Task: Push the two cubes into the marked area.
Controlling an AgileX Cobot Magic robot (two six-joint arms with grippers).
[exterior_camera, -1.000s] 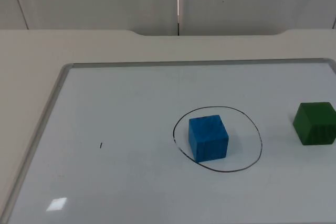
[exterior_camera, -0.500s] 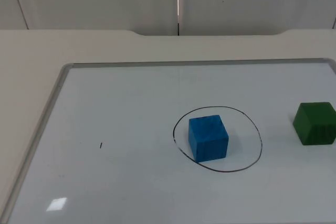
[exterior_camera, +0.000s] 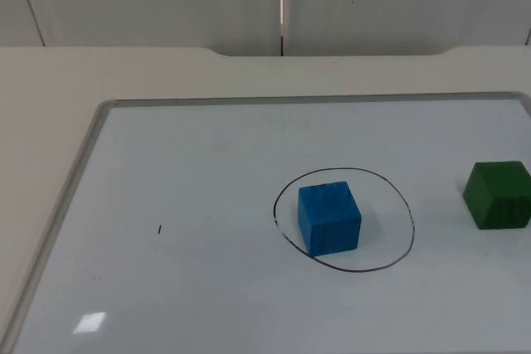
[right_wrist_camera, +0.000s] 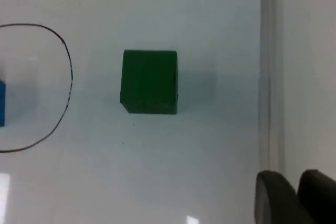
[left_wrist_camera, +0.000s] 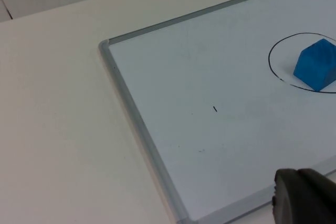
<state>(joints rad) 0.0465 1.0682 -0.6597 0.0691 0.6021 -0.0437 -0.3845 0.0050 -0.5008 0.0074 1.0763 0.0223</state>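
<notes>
Jaws of the left gripper [left_wrist_camera: 307,195] cannot be read: one dark fingertip is in sight in the left wrist view, above the near edge of the whiteboard [left_wrist_camera: 137,124], and nothing is in contact with it. The right gripper [right_wrist_camera: 295,195] shows two dark fingertips side by side with only a thin gap between them, nothing held; whether they are fully closed I cannot tell. They hang over the whiteboard's right part, close to its right frame rail [right_wrist_camera: 268,66], and the green cube [right_wrist_camera: 149,81] lies well apart from them.

A whiteboard with a grey metal frame lies flat on the pale table [exterior_camera: 50,105] and takes up most of it. On the board a black oval line [exterior_camera: 343,220] marks the target area, drawn right of the board's middle. The blue cube [exterior_camera: 329,217] stands inside this oval, in its left half, its lower left corner close to the line or touching it. The green cube [exterior_camera: 498,195] rests on the board outside the oval, near the board's right edge, with bare board between it and the line. A small black tick mark [exterior_camera: 159,230] sits on the board's left part, well apart from both cubes.
</notes>
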